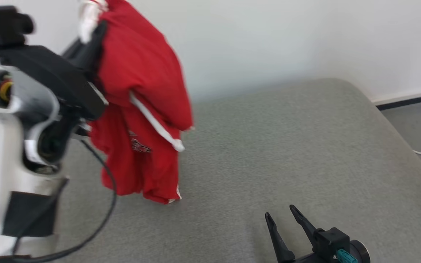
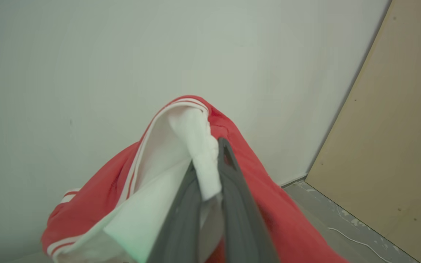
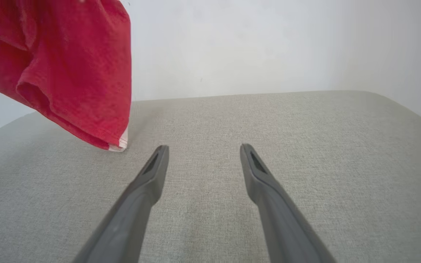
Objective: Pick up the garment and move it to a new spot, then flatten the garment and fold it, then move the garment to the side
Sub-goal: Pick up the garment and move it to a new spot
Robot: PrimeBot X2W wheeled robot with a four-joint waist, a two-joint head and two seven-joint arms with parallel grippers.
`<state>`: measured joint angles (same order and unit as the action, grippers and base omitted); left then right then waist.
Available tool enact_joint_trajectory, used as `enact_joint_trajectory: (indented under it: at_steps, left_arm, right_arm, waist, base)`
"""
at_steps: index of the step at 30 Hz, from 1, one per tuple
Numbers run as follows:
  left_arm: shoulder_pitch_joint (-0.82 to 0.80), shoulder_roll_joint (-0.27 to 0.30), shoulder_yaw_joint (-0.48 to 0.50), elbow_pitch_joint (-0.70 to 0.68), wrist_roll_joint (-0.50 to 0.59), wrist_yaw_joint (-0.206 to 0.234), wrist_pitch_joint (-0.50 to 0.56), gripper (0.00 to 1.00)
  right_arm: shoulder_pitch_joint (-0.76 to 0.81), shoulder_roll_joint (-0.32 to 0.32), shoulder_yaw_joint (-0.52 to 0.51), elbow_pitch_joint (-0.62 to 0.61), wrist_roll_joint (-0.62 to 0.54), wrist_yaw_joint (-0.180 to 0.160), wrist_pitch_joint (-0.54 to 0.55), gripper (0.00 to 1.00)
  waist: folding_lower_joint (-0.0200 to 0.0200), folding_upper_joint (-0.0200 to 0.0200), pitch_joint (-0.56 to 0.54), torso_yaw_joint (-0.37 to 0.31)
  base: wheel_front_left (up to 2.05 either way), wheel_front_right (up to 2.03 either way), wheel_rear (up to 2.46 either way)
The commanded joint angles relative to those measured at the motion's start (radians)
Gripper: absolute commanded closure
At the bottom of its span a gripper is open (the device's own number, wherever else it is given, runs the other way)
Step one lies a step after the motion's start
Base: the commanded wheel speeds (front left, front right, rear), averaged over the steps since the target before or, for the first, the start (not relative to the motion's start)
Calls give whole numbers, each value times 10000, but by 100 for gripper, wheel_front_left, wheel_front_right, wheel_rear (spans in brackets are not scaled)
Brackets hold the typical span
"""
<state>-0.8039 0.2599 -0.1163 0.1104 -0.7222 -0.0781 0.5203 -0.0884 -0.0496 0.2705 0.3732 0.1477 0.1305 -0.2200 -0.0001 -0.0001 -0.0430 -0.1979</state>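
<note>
While the red shirt (image 1: 141, 91) is carried, it is seen in the head view hanging bunched over the left part of the grey cushion (image 1: 305, 146). It is pinched at its top by the left gripper (image 1: 93, 38), and whether its hem touches the cushion cannot be told. The right gripper (image 1: 280, 212) is held low over the cushion's near edge with its fingers apart and nothing between them.

In the left wrist view the grip is made plain: the two dark fingers (image 2: 232, 190) are clamped together on a fold of white trim, with red cloth draped to either side. A tan board (image 2: 397, 128) and a thin cable (image 2: 353, 239) beyond the cushion are also shown.

In the right wrist view the hem's white-edged corner is shown low over the cushion, and the cushion's middle lies bare. The hem would best be set down there first. The top should then be drawn away so the cloth spreads rather than heaps, and the hold should be released only once the shirt is laid.
</note>
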Motion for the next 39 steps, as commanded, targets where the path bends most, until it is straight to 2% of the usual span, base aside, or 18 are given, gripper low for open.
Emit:
enact_joint_trajectory:
  at_steps: [1,4,9,12,15,20,21,23,31,39]
  left_arm:
    - [121,-215,-146,31,-20,-28,-122,100]
    - [453,-704,-481,290,-104,-80,-312,100]
    - [1230,-1139,-913,1043,190,-89,-937,100]
    - [2047,-1327,-1463,2050,802,-10,-1651,100]
    - [2559,-1570,-1840,2851,1153,72,-2304,100]
    - [2929,-1804,-2444,3893,1587,137,-3015,100]
    - [2965,-1873,-2515,4097,1489,147,-3163,84]
    - [2856,-1971,-2756,4373,1620,213,-3577,0]
    - [3131,-1997,-2716,4201,1849,471,-5900,0]
    - [4506,-1220,-2297,3301,1887,507,-7183,0]
  right_arm:
    - [6,-14,11,-58,-80,5,27,0]
    - [-9,-13,26,-168,-95,5,105,0]
    - [7,-13,11,-289,-119,5,188,0]
    - [57,-11,-65,-394,-187,5,259,0]
    - [69,-14,-221,-489,-206,5,272,0]
    - [176,-7,-427,-558,-315,5,324,0]
    - [189,-8,-465,-569,-357,5,331,0]
    - [191,-14,-555,-601,-427,5,370,0]
    - [359,-11,-1324,-856,-645,5,388,0]
    - [737,-11,-2219,-1294,-1232,5,641,0]
  waist:
    - [1,1,75,-560]
    - [1,1,207,-1031]
    - [1,1,479,-1749]
    - [1,1,649,-2091]
    - [1,1,734,-2199]
    - [1,1,768,-2012]
    - [1,1,759,-1932]
    - [1,1,730,-1736]
    - [1,1,330,-715]
    - [1,1,-190,468]
  base:
    - [0,0,0]
    - [0,0,0]
    - [0,0,0]
    - [0,0,0]
    - [0,0,0]
    - [0,0,0]
    - [0,0,0]
    - [0,0,0]
    - [0,0,0]
    - [0,0,0]
